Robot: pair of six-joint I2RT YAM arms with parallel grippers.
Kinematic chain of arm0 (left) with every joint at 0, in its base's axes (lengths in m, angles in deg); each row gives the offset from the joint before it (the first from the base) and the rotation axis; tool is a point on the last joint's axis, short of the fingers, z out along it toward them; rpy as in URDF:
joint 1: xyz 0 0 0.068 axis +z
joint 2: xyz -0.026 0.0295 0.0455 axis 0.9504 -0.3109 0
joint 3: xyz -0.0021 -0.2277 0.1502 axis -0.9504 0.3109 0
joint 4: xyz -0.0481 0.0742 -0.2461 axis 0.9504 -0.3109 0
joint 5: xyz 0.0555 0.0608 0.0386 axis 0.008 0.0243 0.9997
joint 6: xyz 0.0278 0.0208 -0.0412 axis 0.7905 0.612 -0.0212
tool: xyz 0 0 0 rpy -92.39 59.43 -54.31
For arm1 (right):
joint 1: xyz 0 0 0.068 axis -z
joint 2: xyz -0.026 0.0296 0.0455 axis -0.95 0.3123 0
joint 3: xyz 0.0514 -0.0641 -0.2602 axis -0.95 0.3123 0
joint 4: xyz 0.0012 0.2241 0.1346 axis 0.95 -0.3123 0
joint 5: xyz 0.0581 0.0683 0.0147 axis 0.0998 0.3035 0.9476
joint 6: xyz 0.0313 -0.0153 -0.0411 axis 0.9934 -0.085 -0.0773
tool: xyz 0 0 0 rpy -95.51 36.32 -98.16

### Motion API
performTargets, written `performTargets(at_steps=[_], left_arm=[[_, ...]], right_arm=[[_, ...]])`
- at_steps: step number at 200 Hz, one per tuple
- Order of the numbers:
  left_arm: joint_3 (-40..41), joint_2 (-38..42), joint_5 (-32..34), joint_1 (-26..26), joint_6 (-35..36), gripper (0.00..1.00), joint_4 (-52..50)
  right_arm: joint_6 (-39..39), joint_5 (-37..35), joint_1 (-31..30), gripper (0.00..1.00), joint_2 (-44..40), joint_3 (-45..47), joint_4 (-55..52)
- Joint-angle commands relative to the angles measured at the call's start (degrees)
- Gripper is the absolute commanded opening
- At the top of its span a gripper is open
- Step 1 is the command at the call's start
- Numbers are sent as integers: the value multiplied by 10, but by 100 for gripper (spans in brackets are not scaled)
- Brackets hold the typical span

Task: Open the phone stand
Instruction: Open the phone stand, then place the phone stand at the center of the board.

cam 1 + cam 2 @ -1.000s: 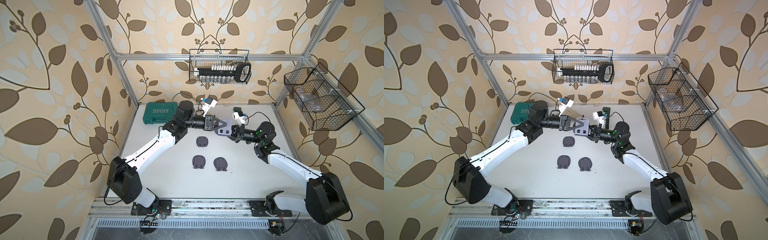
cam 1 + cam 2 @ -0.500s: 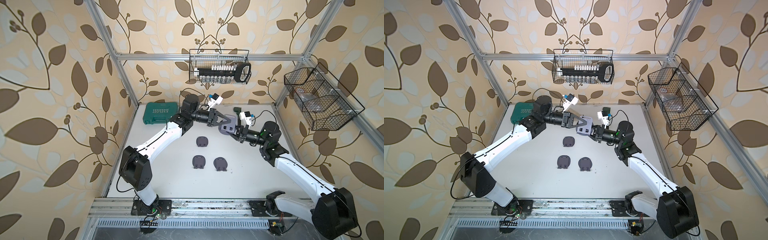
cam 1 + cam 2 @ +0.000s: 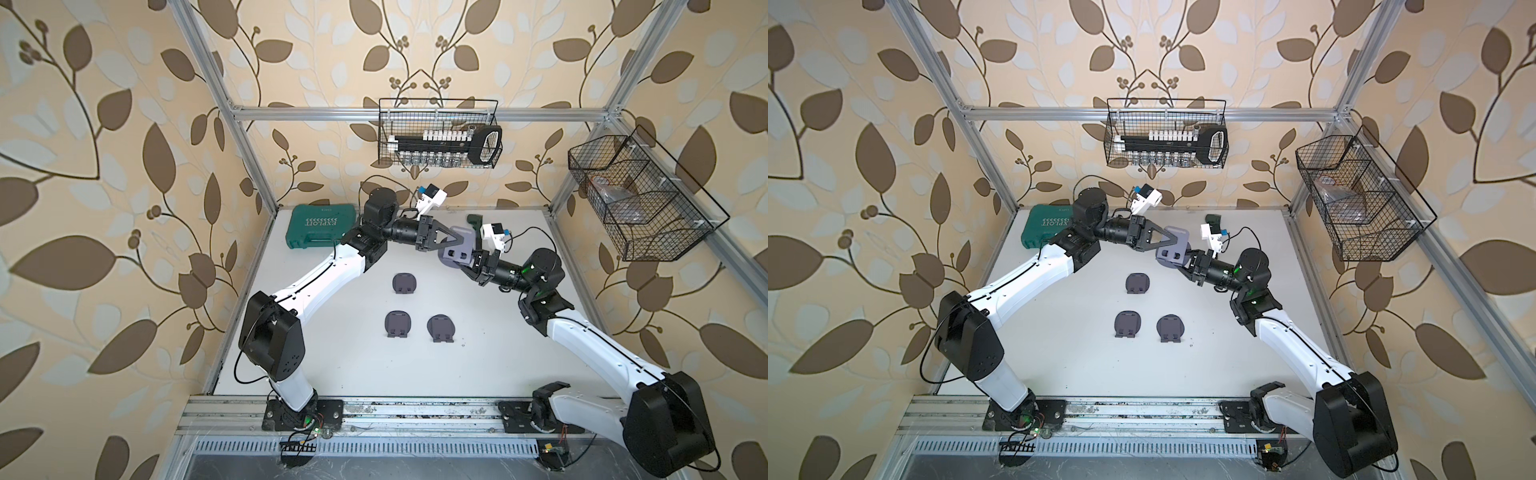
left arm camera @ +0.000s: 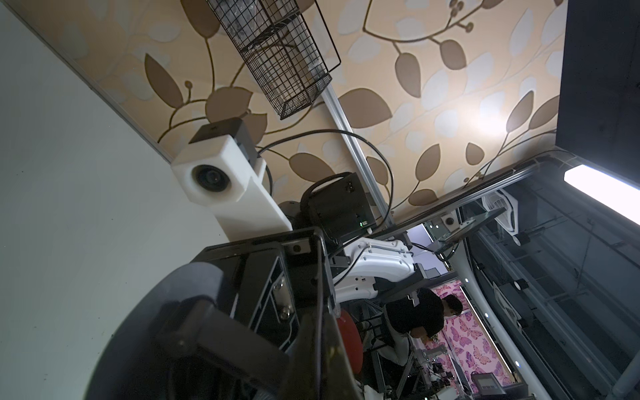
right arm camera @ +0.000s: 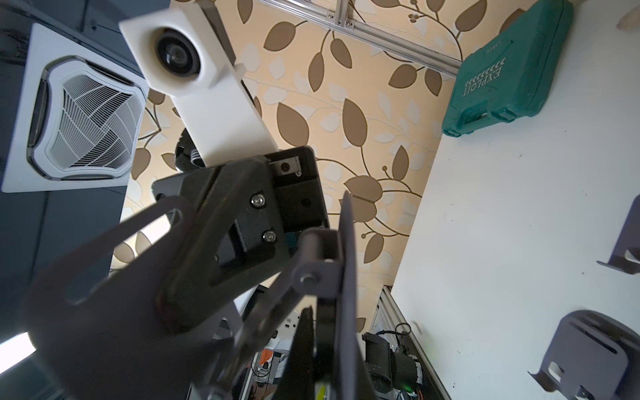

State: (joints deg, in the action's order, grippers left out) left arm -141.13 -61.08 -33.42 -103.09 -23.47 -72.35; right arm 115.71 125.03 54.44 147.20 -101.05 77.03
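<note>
The wallpaper is beige, patterned with brown and pale grey leaves on thin brown stems with berries. The table is plain white and the frame is silver. The case is green with white lettering and a row of white arrows. Right of the case, the stand is grey-violet, and so are the three flat stands nearer the front than the case. The left arm and right arm are white with black joints. Both baskets, right of the case, are black wire.
</note>
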Motion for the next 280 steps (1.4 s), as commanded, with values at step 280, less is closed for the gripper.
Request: performTargets(at_steps=[280], left_arm=[[-28, -29, 156, 20, 249, 0, 99]], right_arm=[[32, 135, -17, 0, -29, -30, -98]])
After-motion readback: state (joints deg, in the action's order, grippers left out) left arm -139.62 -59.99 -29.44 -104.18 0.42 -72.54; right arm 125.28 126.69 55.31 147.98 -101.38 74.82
